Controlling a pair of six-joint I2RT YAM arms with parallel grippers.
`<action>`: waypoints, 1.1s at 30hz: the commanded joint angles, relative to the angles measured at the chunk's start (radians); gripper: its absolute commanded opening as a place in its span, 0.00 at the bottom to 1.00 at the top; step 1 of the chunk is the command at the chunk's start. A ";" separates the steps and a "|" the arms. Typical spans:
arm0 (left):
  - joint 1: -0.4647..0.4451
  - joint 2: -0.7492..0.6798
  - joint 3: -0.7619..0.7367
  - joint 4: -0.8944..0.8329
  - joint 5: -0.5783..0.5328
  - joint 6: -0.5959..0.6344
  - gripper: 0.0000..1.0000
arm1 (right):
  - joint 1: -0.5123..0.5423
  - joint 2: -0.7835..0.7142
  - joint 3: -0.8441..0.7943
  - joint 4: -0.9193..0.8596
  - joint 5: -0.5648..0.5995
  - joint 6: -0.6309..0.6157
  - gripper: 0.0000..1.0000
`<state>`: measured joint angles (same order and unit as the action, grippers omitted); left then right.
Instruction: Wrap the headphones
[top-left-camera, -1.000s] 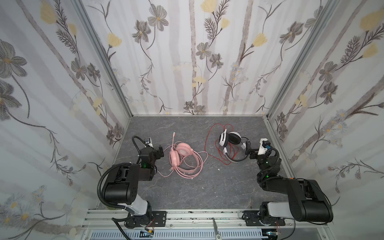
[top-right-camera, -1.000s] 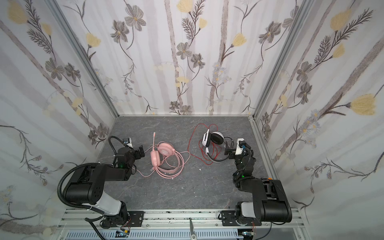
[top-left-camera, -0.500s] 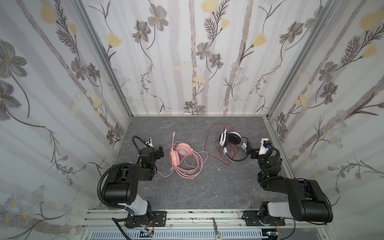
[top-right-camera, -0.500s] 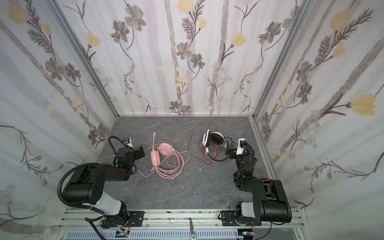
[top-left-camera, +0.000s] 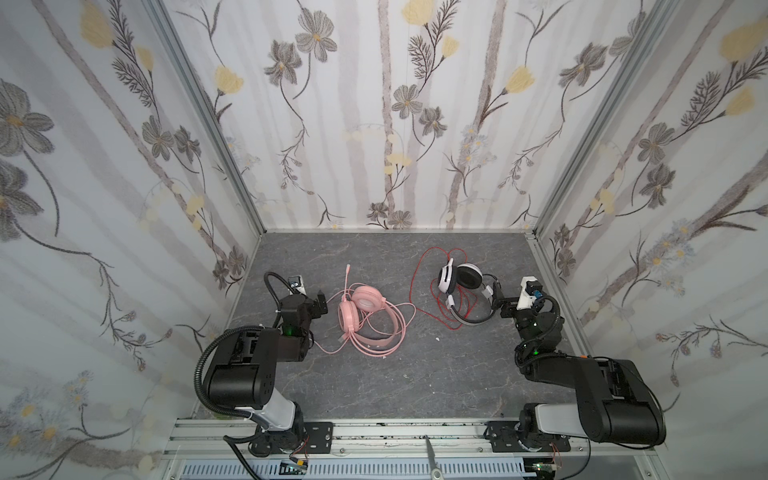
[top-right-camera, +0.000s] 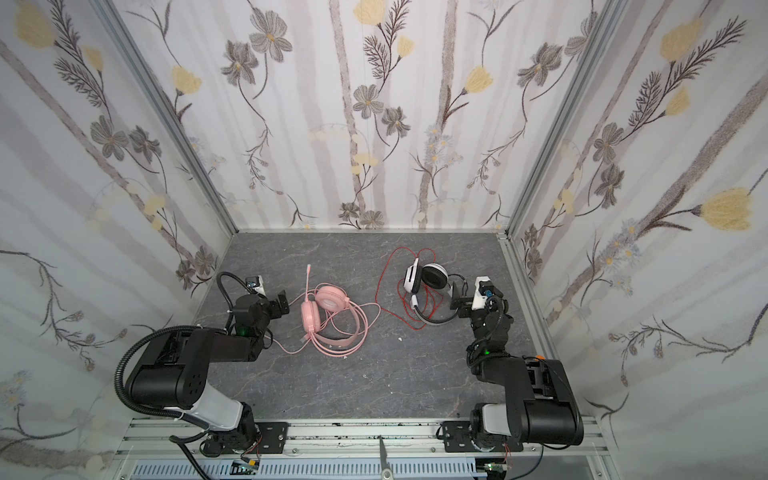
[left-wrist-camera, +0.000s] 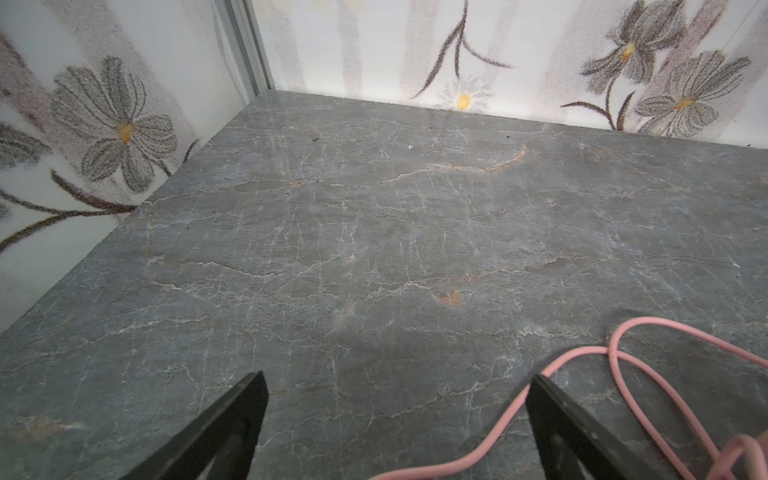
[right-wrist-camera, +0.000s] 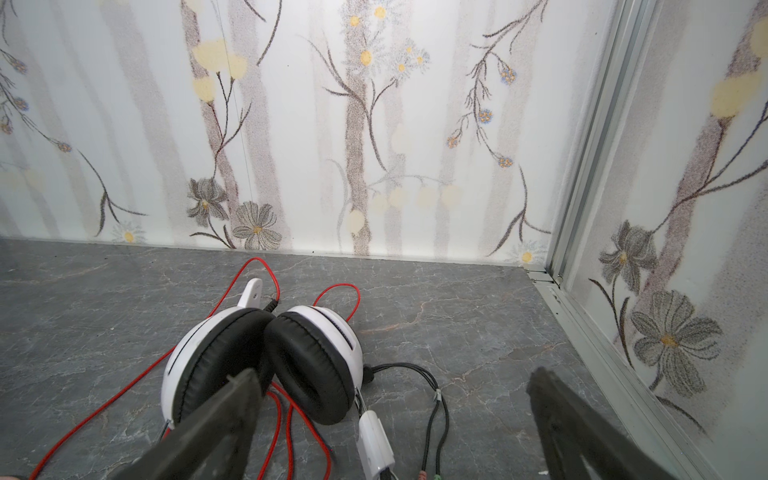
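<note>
Headphones, two sets, lay apart on the table, both near its middle. The pink headphones (top-left-camera: 360, 309) sat toward the left and the white-and-black headphones (top-left-camera: 460, 277) toward the right.

Nearest edge: a metal rail (top-left-camera: 374, 432) carried both arm bases. Beyond it lay the table (top-left-camera: 415, 374), a gray stone-look surface with pale veins and a few small specks. The nearest part was bare.

Mid-table: the pink cord (top-left-camera: 399, 328) lay in loose loops around the pink set, with one strand trailing toward the left arm. The red cord (top-left-camera: 415, 270) sprawled in open loops around and under the white-and-black set. A thin black cable (right-wrist-camera: 436, 399) with two plugs lay beside that set.

Left gripper (top-left-camera: 318, 305): low, just left of the pink set, jaws spread wide, nothing between them but the table and pink cord below. In the left wrist view the pink cord ran close past one finger (left-wrist-camera: 552, 399); contact could not be told.

Right gripper (top-left-camera: 498, 301): raised, just right of the white-and-black set's headband, jaws spread wide, holding nothing. In the right wrist view one finger (right-wrist-camera: 232, 399) overlapped a black earpad; contact could not be told.

Far side: three walls (top-left-camera: 374, 124) papered with gray and yellow flowers, with metal posts in the corners.
</note>
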<state>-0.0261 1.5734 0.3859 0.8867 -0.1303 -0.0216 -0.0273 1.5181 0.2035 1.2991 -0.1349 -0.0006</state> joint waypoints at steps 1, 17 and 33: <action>0.000 -0.001 -0.002 0.046 -0.002 0.006 1.00 | 0.001 0.000 0.000 0.024 -0.012 -0.002 1.00; 0.000 -0.001 -0.002 0.046 0.000 0.006 1.00 | 0.029 -0.421 0.160 -0.813 0.189 0.704 1.00; 0.003 -0.001 0.000 0.039 0.006 0.004 1.00 | 0.611 -0.190 0.464 -1.018 -0.124 0.363 1.00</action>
<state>-0.0257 1.5734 0.3859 0.8867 -0.1299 -0.0216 0.5434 1.2766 0.6193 0.2859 -0.1829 0.5167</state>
